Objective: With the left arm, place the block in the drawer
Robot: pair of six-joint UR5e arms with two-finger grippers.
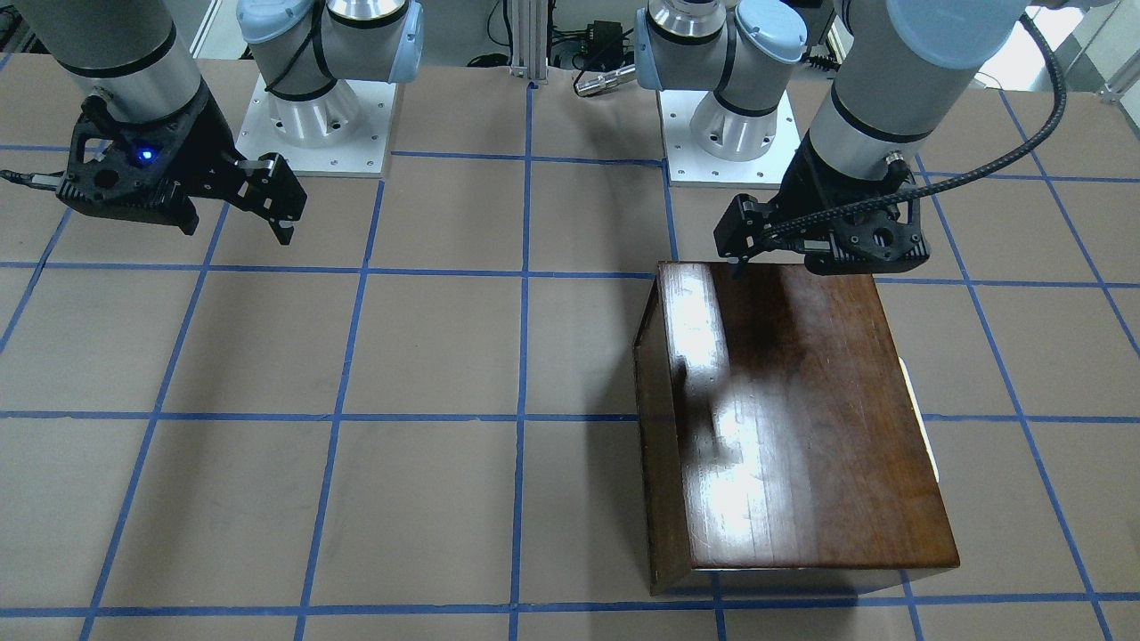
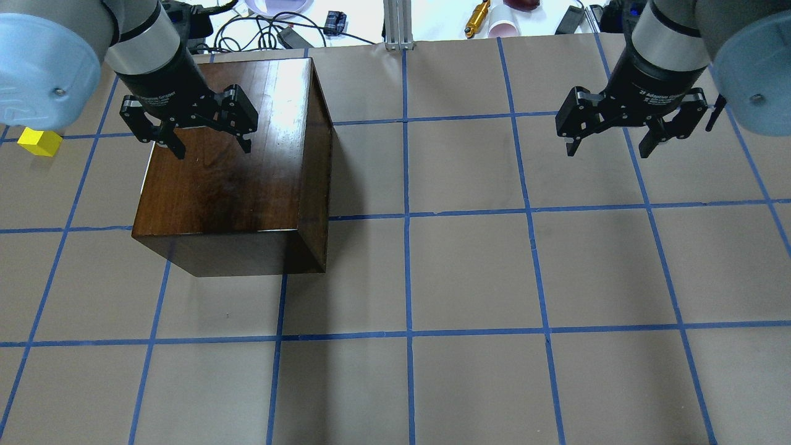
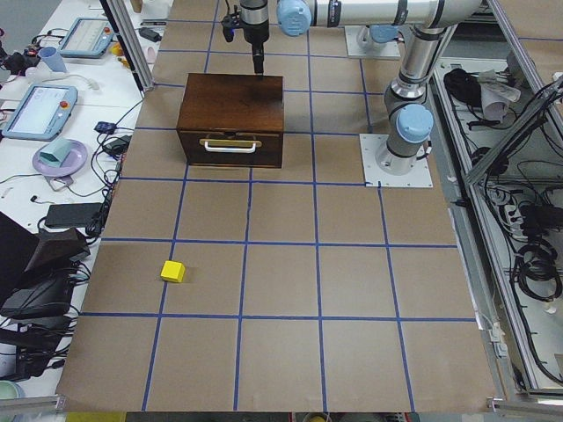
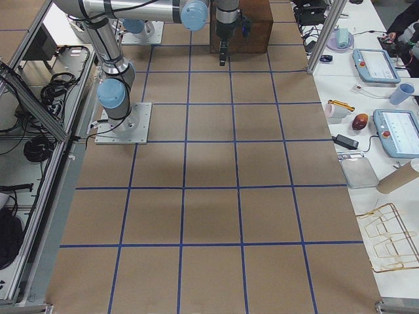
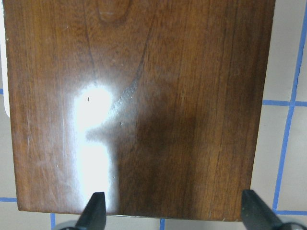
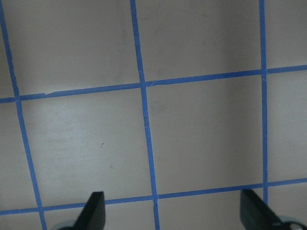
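Left gripper (image 2: pixel 213 148), jaws apart and empty, hangs over cabinet (image 2: pixel 235 179) top; block (image 2: pixel 39 141) lies on worktop (image 2: pixel 469 272) well off to its left, beyond the shut drawer (image 3: pixel 230 149) front.

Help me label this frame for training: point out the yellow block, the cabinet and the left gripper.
block (image 2: pixel 38 142): overhead view, top face.
cabinet (image 2: pixel 247 191): overhead view, glossy top panel.
left gripper (image 2: pixel 214 151): overhead view, midway between its open fingertips.

Conceals the drawer (image 3: pixel 230 146) interior behind its shut front; overhead, buries that front under the cabinet (image 2: pixel 235 173) top. Crops left gripper (image 5: pixel 172 208) and right gripper (image 6: pixel 170 208) to bare fingertips in wrist views.
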